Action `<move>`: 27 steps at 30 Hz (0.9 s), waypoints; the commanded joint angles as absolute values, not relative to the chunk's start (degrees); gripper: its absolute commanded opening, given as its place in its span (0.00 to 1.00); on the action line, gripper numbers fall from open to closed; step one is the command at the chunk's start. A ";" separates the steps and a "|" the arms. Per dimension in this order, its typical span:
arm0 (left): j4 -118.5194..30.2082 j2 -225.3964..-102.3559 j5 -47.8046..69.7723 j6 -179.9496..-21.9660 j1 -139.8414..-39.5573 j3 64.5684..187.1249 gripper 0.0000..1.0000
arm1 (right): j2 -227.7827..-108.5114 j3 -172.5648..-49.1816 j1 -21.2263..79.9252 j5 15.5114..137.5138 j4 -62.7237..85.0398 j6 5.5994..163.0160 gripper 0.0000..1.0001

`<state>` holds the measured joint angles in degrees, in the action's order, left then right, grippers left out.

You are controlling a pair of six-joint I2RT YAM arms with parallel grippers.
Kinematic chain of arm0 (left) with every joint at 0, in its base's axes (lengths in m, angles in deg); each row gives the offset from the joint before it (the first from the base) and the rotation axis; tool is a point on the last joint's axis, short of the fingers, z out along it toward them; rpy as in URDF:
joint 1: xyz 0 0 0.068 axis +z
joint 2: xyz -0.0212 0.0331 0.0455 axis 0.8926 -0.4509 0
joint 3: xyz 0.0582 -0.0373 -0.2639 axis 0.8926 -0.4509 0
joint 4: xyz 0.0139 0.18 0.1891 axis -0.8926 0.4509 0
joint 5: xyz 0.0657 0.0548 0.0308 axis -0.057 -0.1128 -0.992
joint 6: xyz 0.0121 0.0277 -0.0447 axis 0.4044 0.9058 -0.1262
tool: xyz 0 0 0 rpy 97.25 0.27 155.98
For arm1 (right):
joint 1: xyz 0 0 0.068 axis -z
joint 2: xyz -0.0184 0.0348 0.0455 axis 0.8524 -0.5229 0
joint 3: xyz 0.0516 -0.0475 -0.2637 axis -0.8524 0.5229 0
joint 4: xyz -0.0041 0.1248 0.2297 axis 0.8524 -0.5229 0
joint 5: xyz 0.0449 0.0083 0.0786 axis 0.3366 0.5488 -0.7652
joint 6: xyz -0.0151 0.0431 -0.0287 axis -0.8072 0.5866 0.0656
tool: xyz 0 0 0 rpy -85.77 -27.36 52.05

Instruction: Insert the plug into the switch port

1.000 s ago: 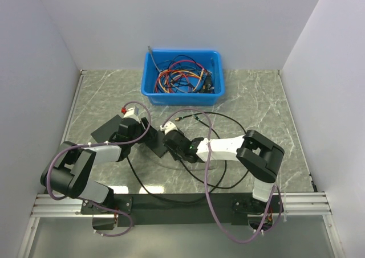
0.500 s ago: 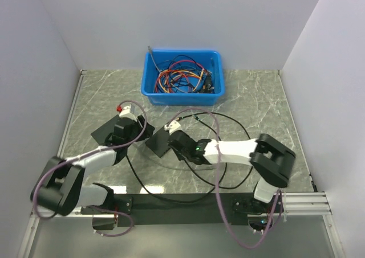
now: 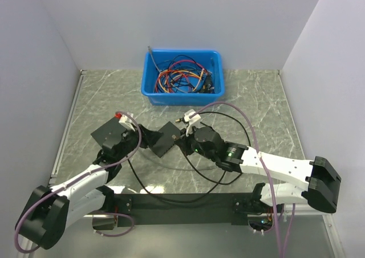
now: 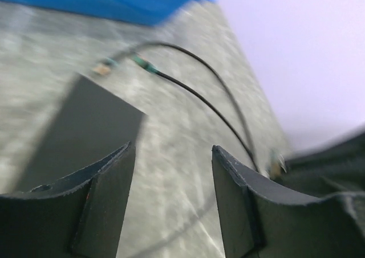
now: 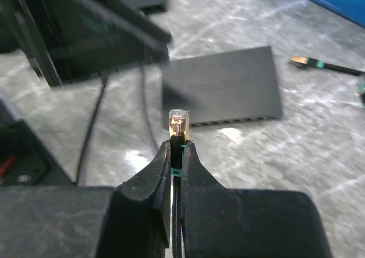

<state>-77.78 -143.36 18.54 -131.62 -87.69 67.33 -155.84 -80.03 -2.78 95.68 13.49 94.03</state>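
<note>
Right claw point(image 5: 178, 151): clenched on the plug point(image 5: 178, 123), pinching its green boot. The clear connector projects past the fingertips.
Plug: held above the surface point(image 3: 256, 110), near the switch point(image 5: 222, 93) but not touching it.
Switch: flat black box lying on the surface, its port row along the edge facing the right claw.
Left claw point(image 4: 171, 207): released, jaws apart, nothing between them, pointed towards the switch.
Second black box point(image 3: 105, 134): lies beside the left arm.
Black cable point(image 4: 199, 95): curves across the surface.
Blue bin point(image 3: 151, 93): holds tangled wires, far side, well apart.
</note>
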 commanded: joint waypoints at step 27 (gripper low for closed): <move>-103.05 -148.94 27.42 -137.72 -95.81 65.19 0.45 | -155.97 -80.42 -3.05 89.43 20.54 95.95 0.00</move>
